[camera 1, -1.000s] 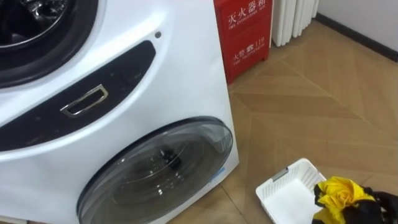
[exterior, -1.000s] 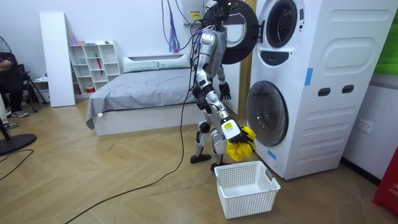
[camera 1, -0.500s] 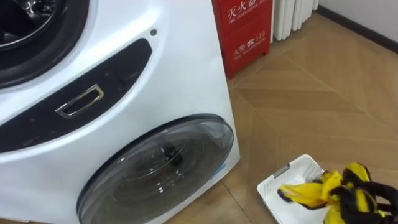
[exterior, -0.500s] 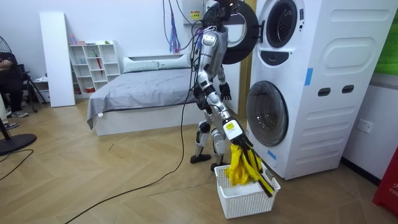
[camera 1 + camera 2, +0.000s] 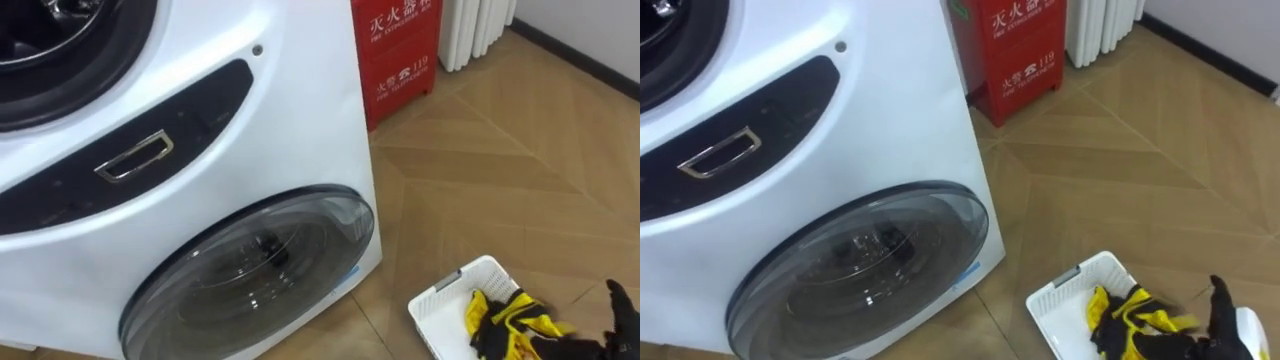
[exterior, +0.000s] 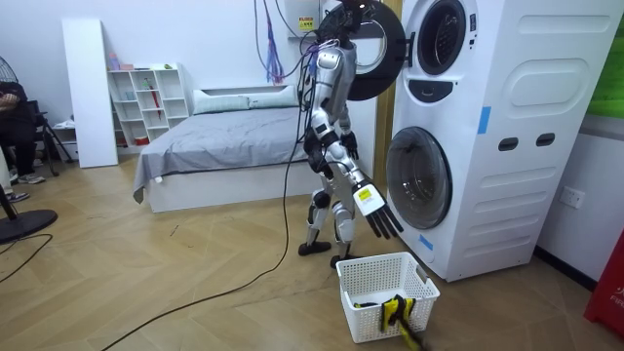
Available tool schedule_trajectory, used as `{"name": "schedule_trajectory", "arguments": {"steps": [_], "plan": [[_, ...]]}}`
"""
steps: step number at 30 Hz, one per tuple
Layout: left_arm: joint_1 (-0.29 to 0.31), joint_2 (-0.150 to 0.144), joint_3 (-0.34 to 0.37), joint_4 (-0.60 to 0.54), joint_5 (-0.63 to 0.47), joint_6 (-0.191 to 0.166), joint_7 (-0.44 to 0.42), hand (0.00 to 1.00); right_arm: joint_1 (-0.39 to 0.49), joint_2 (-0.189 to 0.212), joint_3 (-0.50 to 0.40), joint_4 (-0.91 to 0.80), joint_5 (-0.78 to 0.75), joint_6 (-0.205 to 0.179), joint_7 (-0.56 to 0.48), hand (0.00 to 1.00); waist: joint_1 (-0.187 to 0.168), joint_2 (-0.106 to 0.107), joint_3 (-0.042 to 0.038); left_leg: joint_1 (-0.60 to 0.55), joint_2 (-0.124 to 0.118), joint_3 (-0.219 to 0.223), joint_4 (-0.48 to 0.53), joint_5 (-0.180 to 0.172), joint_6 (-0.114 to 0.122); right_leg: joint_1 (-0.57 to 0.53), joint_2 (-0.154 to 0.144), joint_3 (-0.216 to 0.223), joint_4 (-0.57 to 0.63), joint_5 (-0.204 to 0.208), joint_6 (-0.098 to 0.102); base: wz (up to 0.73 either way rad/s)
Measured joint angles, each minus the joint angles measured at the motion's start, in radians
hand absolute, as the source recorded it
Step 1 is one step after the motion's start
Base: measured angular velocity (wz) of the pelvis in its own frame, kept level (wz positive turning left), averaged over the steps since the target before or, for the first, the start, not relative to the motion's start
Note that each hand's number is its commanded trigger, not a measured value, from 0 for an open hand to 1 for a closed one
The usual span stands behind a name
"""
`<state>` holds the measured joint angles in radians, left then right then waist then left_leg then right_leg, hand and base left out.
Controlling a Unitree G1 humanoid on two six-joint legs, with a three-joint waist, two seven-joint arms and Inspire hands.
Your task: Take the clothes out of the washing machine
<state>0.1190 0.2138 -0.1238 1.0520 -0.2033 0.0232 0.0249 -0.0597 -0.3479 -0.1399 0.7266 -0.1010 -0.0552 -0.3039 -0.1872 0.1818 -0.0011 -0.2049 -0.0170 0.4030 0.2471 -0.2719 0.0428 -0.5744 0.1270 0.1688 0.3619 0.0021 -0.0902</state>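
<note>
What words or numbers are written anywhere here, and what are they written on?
Red cabinet beside the washing machine: two rows of white characters, the lower row ending in a number; too small to quote surely.
Small blue label at the lower door: too small to read.
Blue sticker on the machine's side: nothing readable.
Dark control panel: no readable print.

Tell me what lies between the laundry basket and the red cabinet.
Bare wooden floor, seen in the left eye view, between basket and cabinet.
</note>
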Motion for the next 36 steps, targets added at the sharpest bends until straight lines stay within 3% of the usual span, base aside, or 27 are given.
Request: {"name": "schedule_trajectory", "arguments": {"steps": [11, 22, 24, 27, 30, 31, 34, 36], "plan": [[0.001, 0.000, 0.000, 0.007, 0.000, -0.002, -0.009, 0.00, 0.001, 0.000, 0.002, 0.013, 0.000, -0.001, -0.005, 0.00, 0.002, 0.006, -0.0045, 0.000, 0.002, -0.012, 0.005, -0.004, 0.005, 0.010, -0.014, -0.025, 0.001, 0.004, 0.001, 0.06], [0.003, 0.000, 0.001, 0.015, -0.001, -0.004, -0.014, 0.00, 0.006, -0.001, 0.002, 0.014, -0.007, -0.018, -0.001, 0.00, 0.005, 0.001, -0.0002, 0.010, 0.003, -0.035, 0.001, -0.002, 0.001, 0.026, -0.023, -0.052, 0.000, -0.004, -0.004, 0.07], [0.003, 0.000, 0.001, 0.025, -0.001, -0.006, -0.015, 0.00, 0.016, 0.000, 0.003, 0.016, -0.007, -0.018, 0.000, 0.00, 0.004, -0.013, 0.0088, 0.035, 0.004, -0.049, -0.011, 0.001, -0.003, 0.049, -0.023, -0.060, -0.003, -0.008, -0.006, 0.10], [0.008, 0.001, 0.004, 0.015, -0.001, -0.006, -0.014, 0.00, 0.044, 0.001, 0.020, 0.016, 0.023, -0.018, -0.001, 0.00, 0.020, -0.029, 0.0108, 0.074, 0.004, -0.065, -0.026, 0.000, -0.001, 0.083, -0.022, -0.070, -0.002, -0.022, -0.009, 0.11], [0.028, 0.003, 0.004, -0.014, -0.001, -0.009, -0.014, 0.00, 0.088, 0.009, 0.055, 0.059, 0.068, -0.017, 0.013, 0.00, 0.031, -0.053, 0.0067, 0.118, 0.006, -0.104, -0.042, 0.004, -0.007, 0.140, -0.024, -0.103, -0.027, -0.024, -0.011, 0.30], [0.034, 0.001, 0.003, -0.012, -0.001, -0.009, -0.014, 0.00, 0.096, 0.018, 0.066, 0.107, 0.094, -0.015, 0.025, 0.00, 0.036, -0.063, 0.0069, 0.143, 0.013, -0.121, -0.045, 0.004, -0.008, 0.177, -0.022, -0.119, -0.048, -0.025, -0.014, 0.32], [0.043, -0.003, 0.005, -0.013, 0.014, -0.011, -0.012, 0.00, 0.113, 0.042, 0.085, 0.231, 0.182, -0.008, 0.072, 0.00, 0.060, -0.089, -0.0023, 0.180, 0.029, -0.157, -0.055, 0.005, -0.014, 0.240, -0.021, -0.159, -0.085, -0.023, -0.020, 0.36], [0.053, -0.006, 0.006, -0.015, 0.024, -0.011, -0.004, 0.00, 0.125, 0.059, 0.098, 0.287, 0.215, 0.001, 0.093, 0.00, 0.084, -0.102, -0.0023, 0.209, 0.038, -0.177, -0.068, 0.012, -0.025, 0.282, -0.022, -0.183, -0.107, -0.023, -0.021, 0.37]]}}
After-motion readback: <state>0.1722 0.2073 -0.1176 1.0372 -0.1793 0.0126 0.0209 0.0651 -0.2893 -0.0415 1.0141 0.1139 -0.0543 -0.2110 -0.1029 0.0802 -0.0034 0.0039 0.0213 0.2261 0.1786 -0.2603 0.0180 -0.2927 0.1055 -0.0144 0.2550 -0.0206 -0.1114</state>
